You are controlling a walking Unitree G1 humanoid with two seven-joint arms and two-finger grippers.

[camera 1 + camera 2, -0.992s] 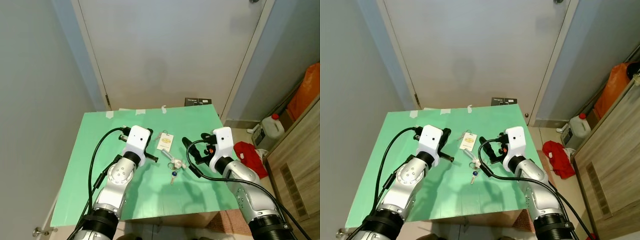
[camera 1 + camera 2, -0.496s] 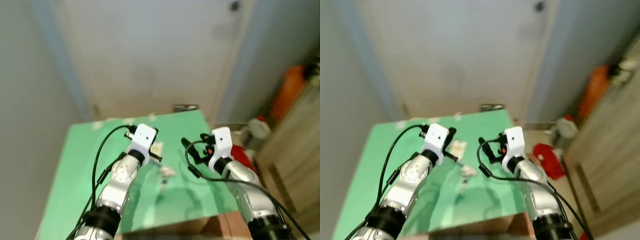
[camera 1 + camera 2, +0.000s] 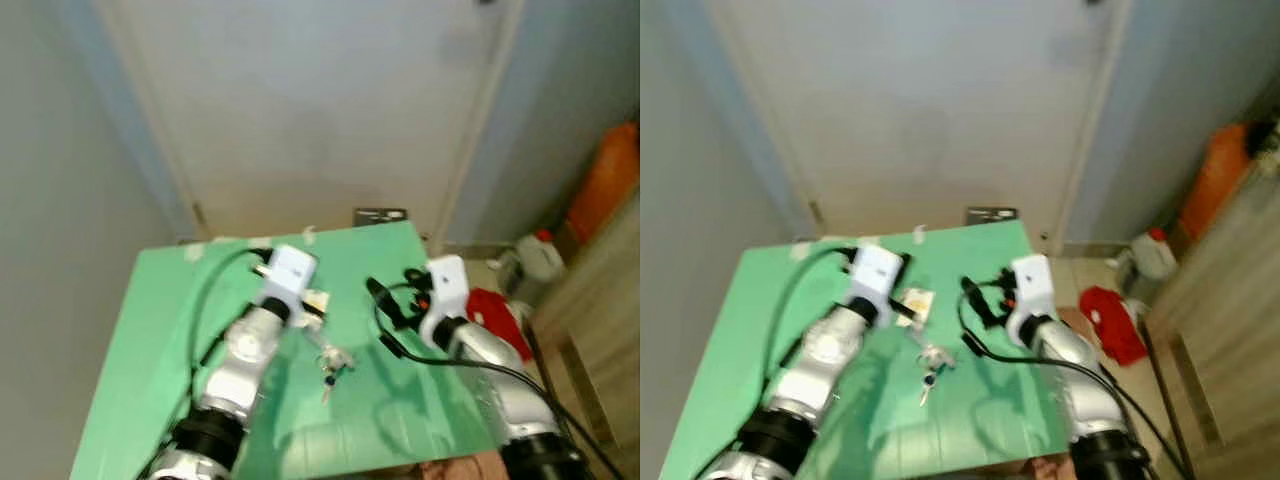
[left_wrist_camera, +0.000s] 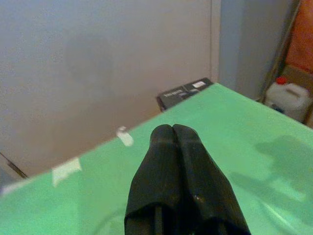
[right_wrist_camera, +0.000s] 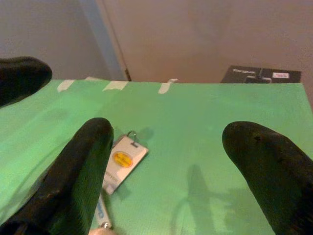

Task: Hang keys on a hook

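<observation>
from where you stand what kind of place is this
Probably a home entryway or hallway nook: a closed white door right behind the green table, keys lying on it, and a white jug on the floor.

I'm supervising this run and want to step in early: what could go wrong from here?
The head views are blurred, so aiming at the keys may be off. They lie loose on the green table between both arms; the right gripper, jaws open, could nudge them or grab just the white tag. The left gripper, jaws shut, could also sweep the tag.
</observation>
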